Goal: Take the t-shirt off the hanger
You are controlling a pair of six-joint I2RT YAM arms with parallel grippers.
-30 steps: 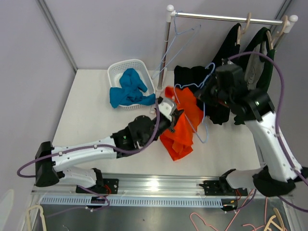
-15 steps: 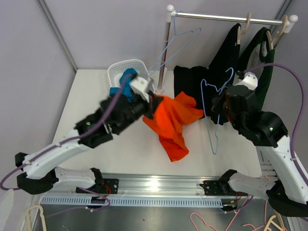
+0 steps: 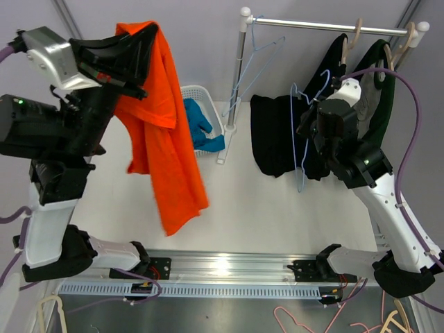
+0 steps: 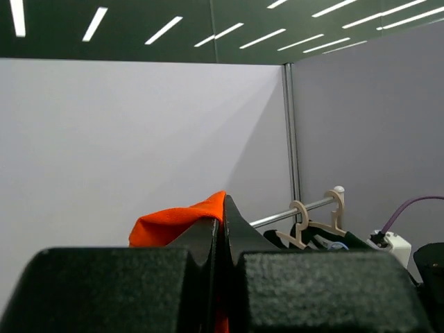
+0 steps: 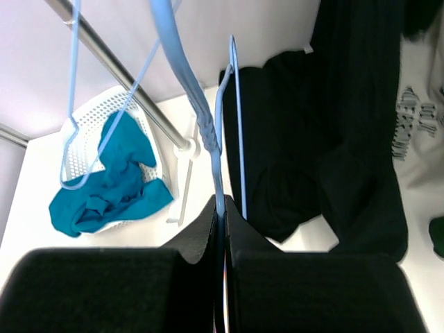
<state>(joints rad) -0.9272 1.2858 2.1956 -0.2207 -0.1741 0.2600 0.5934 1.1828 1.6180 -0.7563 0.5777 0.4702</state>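
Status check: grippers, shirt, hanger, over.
Left gripper shut on orange shirt, held high. Right gripper shut on blue hanger, bare. Black clothes hang close beside it.

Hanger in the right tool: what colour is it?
The hanger is light blue, clearest in the right wrist view.

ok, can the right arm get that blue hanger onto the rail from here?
Probably yes. The right gripper holds the blue hanger close to the rail, and the rail's middle stretch looks bare, left of the wooden hangers.
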